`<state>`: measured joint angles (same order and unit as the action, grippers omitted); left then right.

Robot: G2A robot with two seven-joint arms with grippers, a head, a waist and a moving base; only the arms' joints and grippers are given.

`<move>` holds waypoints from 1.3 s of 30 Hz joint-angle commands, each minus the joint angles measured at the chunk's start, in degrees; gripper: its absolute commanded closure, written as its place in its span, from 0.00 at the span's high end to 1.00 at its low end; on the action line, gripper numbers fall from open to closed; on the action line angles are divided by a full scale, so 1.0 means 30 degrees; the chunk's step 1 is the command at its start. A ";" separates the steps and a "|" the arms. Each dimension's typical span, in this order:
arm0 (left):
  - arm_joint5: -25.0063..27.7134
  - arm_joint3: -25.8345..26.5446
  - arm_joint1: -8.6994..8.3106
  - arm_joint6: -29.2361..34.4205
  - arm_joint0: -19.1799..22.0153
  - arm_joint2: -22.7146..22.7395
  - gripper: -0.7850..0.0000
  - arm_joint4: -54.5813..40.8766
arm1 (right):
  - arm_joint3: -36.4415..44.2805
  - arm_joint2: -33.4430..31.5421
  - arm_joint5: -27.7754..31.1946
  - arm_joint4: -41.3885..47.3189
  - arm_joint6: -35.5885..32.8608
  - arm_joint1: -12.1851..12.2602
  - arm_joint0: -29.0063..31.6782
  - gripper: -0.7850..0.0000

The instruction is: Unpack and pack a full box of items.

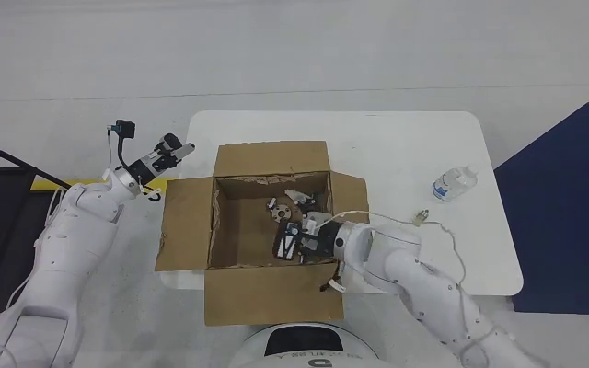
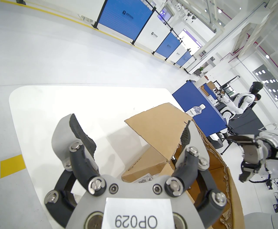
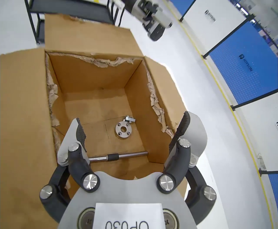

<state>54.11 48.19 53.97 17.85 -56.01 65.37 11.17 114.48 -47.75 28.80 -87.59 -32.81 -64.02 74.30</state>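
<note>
Off to my left a yellow line (image 1: 51, 182) crosses the pale grey floor (image 1: 294, 46), and my left claw (image 1: 184, 147) hangs at the left edge of the white table (image 1: 396, 147), spread wide with nothing between its pads, just beside the far left corner of the box (image 1: 271, 158). The box stands open on the near left part of the table, all four flaps folded out and its inner edges torn and ragged. On its bottom lie a round metal disc (image 3: 123, 129) with holes and, nearer me, a metal rod (image 3: 121, 156). My right claw (image 3: 132, 121) hangs over the near right part of the opening, also wide apart and empty. Further right a clear water bottle (image 1: 454, 182) lies on bare tabletop, well apart from the box. Blue panels (image 2: 124, 19) on black stands line the bright hall behind.
</note>
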 commanded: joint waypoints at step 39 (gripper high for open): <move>0.0000 -0.0003 0.0000 0.0000 0.0001 0.0000 1.00 0.0000 | -1.4362 0.6878 -0.2340 0.5630 -0.6738 -0.5904 -0.8819 0.71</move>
<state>54.11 48.19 53.97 17.85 -56.01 65.37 11.17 71.32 -26.83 21.87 -70.61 -52.66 -81.84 47.60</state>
